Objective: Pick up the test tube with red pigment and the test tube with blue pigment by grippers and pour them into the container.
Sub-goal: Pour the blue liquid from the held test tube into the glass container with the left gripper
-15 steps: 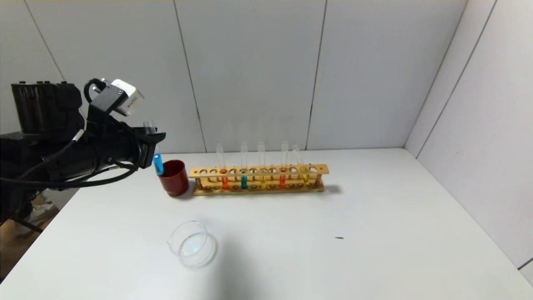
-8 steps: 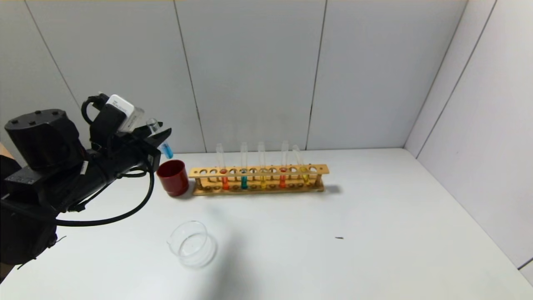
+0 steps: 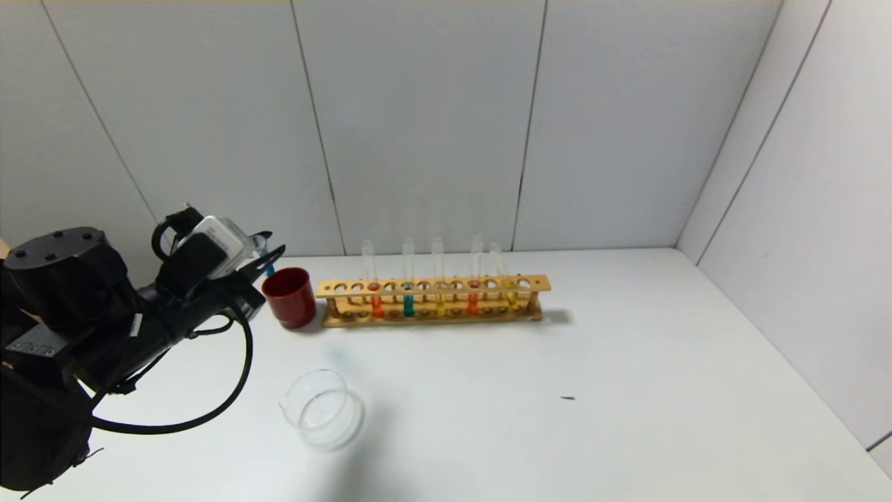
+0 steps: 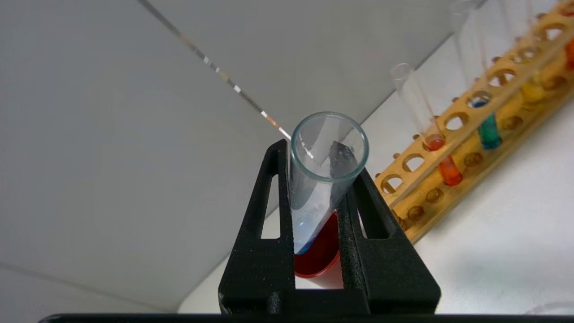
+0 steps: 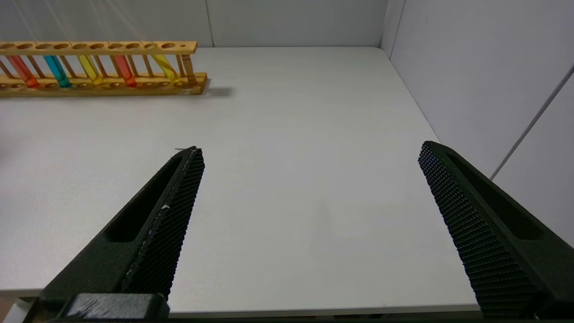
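My left gripper [image 3: 273,252] is shut on the test tube with blue pigment [image 3: 267,268], held tilted just left of a dark red cup [image 3: 290,297]. In the left wrist view the gripper [image 4: 319,158] clamps the tube [image 4: 314,202]. The tube's open mouth faces the camera and its blue bottom end lies over the cup [image 4: 323,260]. Two test tubes with red pigment [image 3: 376,301] [image 3: 473,298] stand in the wooden rack [image 3: 432,286]. The container [image 3: 322,408], a clear glass dish, sits on the table nearer me. My right gripper [image 5: 312,148] is open and empty above the table's near right part.
The rack also holds a teal tube [image 3: 408,301] and yellow tubes [image 3: 440,300]. It also shows in the left wrist view [image 4: 453,134] and the right wrist view [image 5: 103,83]. A small dark speck [image 3: 568,398] lies on the table. Walls stand close behind and at the right.
My left arm has dropped lower with the blue tube. The tube has gone from upright to tilted and stays beside the red cup.
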Motion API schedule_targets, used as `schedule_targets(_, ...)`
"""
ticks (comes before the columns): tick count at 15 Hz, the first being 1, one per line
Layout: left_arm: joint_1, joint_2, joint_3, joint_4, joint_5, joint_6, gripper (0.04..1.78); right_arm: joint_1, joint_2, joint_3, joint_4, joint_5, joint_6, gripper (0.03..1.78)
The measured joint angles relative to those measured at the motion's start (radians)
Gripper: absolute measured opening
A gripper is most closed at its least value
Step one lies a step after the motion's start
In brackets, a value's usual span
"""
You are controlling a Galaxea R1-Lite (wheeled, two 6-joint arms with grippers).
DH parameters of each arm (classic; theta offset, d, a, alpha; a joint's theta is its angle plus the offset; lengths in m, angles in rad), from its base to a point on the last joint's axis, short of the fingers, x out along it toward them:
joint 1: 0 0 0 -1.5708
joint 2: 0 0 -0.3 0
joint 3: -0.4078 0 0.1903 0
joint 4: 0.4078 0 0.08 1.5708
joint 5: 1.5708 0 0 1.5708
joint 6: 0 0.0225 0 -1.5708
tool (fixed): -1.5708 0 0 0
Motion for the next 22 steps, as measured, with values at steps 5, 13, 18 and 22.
schedule_targets(5, 0.063, 0.011, 0.029, 0.008, -0.149, 0.201, 0.32, 0.000, 0.000, 0.000, 0.000, 0.000, 0.000, 1.75)
schedule_targets(13, 0.079, 0.013, 0.127, 0.002, -0.185, 0.418, 0.32, 0.000, 0.000, 0.000, 0.000, 0.000, 0.000, 1.75)
schedule_targets(18, 0.111, 0.006, 0.143, 0.000, -0.261, 0.571, 0.32, 0.000, 0.000, 0.000, 0.000, 0.000, 0.000, 1.75)
schedule_targets(22, 0.127, 0.004, 0.137, -0.004, -0.323, 0.673, 0.32, 0.000, 0.000, 0.000, 0.000, 0.000, 0.000, 1.75)
